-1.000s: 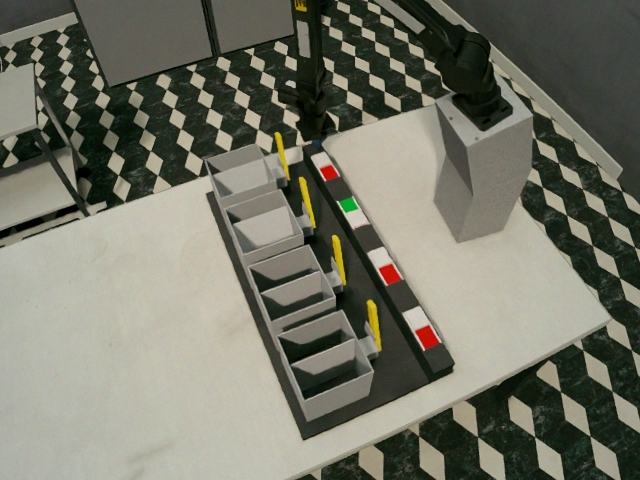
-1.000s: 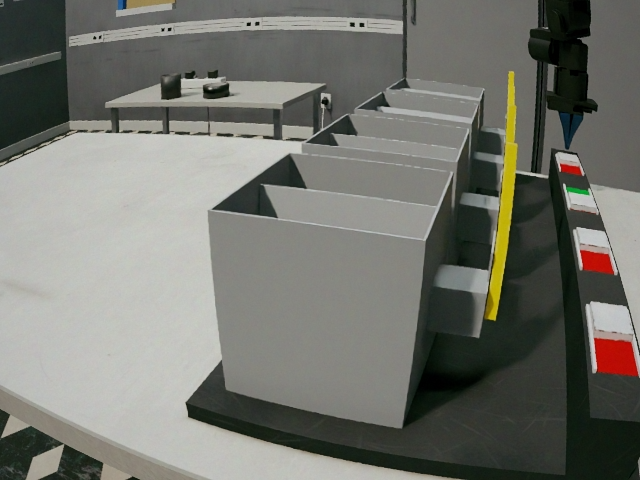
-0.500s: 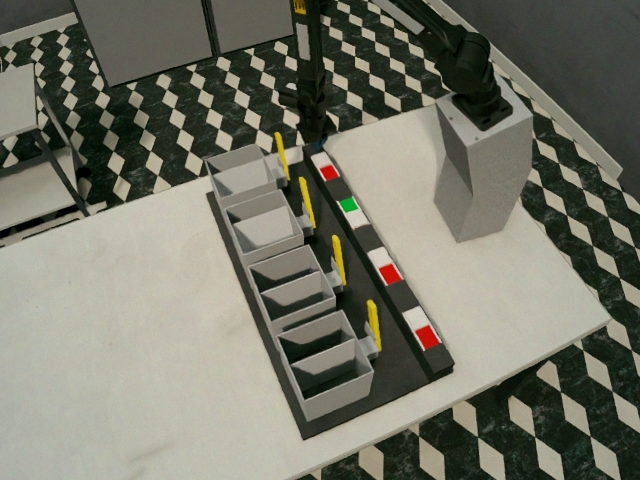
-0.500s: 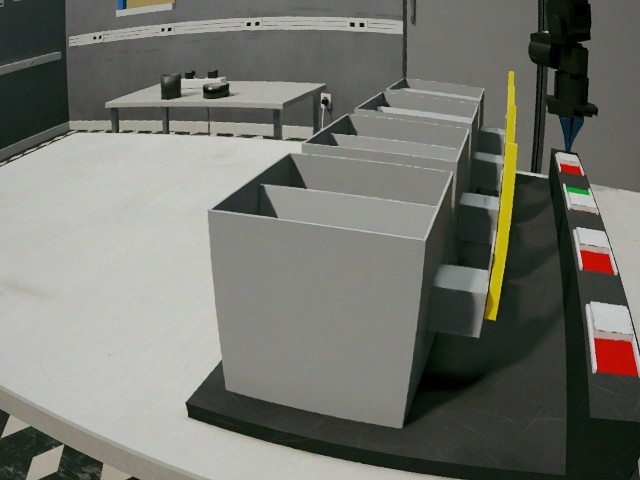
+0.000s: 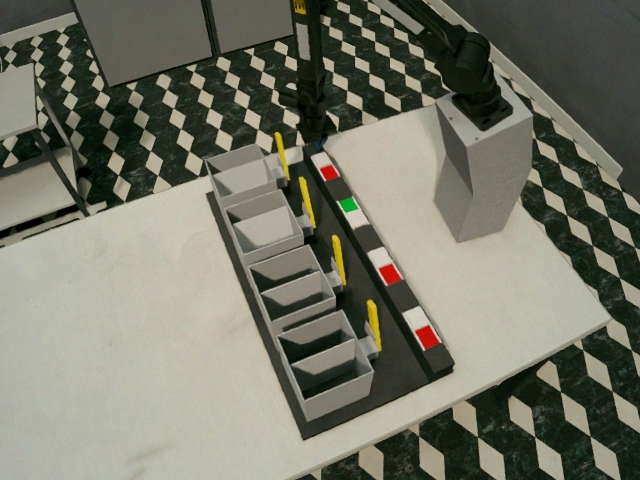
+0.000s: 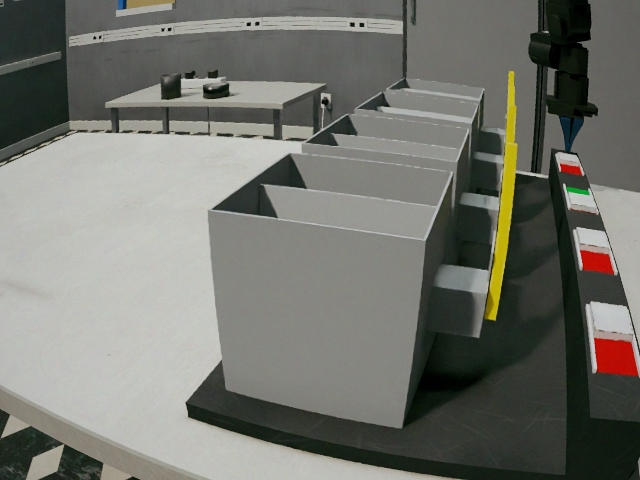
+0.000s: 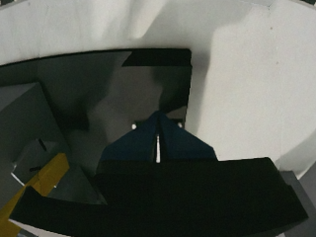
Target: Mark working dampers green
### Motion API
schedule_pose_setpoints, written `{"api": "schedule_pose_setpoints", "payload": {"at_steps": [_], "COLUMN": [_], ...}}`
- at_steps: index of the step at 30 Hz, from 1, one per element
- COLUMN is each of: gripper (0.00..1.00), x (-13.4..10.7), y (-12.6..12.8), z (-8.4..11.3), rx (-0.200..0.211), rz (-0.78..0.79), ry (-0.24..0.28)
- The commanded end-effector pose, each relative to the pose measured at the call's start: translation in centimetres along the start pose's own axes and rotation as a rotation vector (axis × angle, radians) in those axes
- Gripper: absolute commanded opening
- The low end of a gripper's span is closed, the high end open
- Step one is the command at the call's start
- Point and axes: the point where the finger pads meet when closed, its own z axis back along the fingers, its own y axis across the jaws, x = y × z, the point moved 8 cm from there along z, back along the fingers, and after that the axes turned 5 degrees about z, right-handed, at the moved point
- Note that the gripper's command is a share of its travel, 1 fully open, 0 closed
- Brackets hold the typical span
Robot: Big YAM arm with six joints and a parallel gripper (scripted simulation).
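With claw (image 5: 318, 146) (image 6: 569, 149) (image 7: 158, 117) closed on nothing just beside the nearest slider's cover (image 5: 320, 159) (image 6: 567, 156), could skim over it if too high, or show false green if nearest damper (image 5: 247, 180) (image 6: 449, 87) (image 7: 20, 114), set off sideways, proves jammed.

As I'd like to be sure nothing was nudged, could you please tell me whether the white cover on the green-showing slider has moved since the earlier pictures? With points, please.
No; against the dark rail (image 5: 369, 237) (image 6: 589, 222), the white cover (image 5: 357, 219) (image 6: 582, 202) hasn't visibly shifted.
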Motion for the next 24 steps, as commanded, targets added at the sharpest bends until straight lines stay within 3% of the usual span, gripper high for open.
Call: {"api": "schedule_pose_setpoints", "payload": {"at_steps": [1, 24], "gripper": [0.00, 0.00], "x": [0.02, -0.66], "y": [0.23, -0.09], "z": [-0.79, -0.83], "rx": [0.001, -0.005], "rz": [0.001, -0.001], "ry": [-0.006, 0.003]}}
